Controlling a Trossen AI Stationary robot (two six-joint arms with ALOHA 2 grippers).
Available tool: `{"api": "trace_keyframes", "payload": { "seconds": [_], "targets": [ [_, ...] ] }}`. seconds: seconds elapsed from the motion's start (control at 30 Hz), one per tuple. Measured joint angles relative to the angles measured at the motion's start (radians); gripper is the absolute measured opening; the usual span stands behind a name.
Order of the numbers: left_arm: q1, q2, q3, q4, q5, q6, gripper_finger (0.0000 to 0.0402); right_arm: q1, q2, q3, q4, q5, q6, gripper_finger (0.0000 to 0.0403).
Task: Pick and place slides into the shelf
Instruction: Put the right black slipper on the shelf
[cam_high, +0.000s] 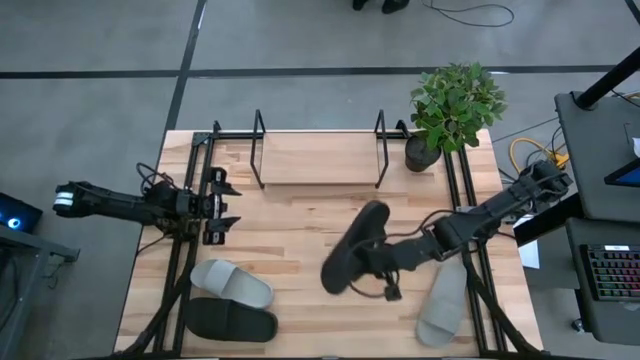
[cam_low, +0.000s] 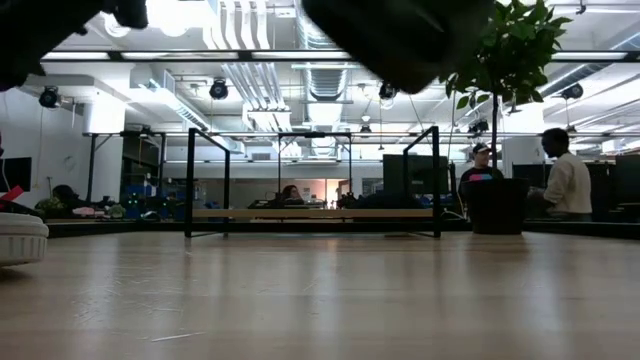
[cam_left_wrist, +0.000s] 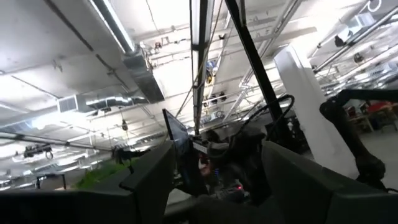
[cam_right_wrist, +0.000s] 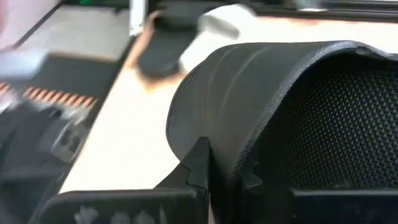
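The right gripper (cam_high: 372, 262) was clamped on a black slide's (cam_high: 353, 248) strap, holding it just below the frame's centre, beneath the empty shelf (cam_high: 318, 150) at upper centre. The left gripper (cam_high: 222, 205) moved at left, fingers partly open.

My right gripper (cam_high: 372, 262) pinches a black slide (cam_high: 354, 248) above the middle of the table (cam_high: 300, 215). The wire shelf (cam_high: 318, 150) stands at the far edge. A grey slide (cam_high: 232, 283) and another black slide (cam_high: 232, 320) lie near left. One more grey slide (cam_high: 443, 303) lies near right. My left gripper (cam_high: 222, 204) moves at the left.
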Motion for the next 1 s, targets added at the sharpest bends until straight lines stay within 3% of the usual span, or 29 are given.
{"api": "trace_keyframes", "payload": {
  "seconds": [0.27,0.43,0.6,0.8,1.0],
  "targets": [
    [-0.058,0.255,0.235,-0.197,-0.005,0.249,0.0228,-0.109,0.000,0.028,0.001,0.024,0.090,0.0012],
    [-0.126,0.369,0.386,-0.351,-0.144,0.405,0.0228,-0.148,0.000,0.030,0.000,0.023,0.138,0.0012],
    [-0.200,0.415,0.445,-0.434,-0.380,0.557,0.0228,-0.162,-0.009,0.030,-0.007,0.024,0.166,0.0012],
    [-0.308,0.458,0.456,-0.417,-0.618,0.744,0.0228,-0.171,-0.029,0.030,-0.002,0.024,0.177,0.0012],
    [-0.387,0.523,0.456,-0.342,-0.726,0.889,0.0228,-0.193,-0.035,0.030,0.006,0.024,0.192,0.0012]
  ]
}}
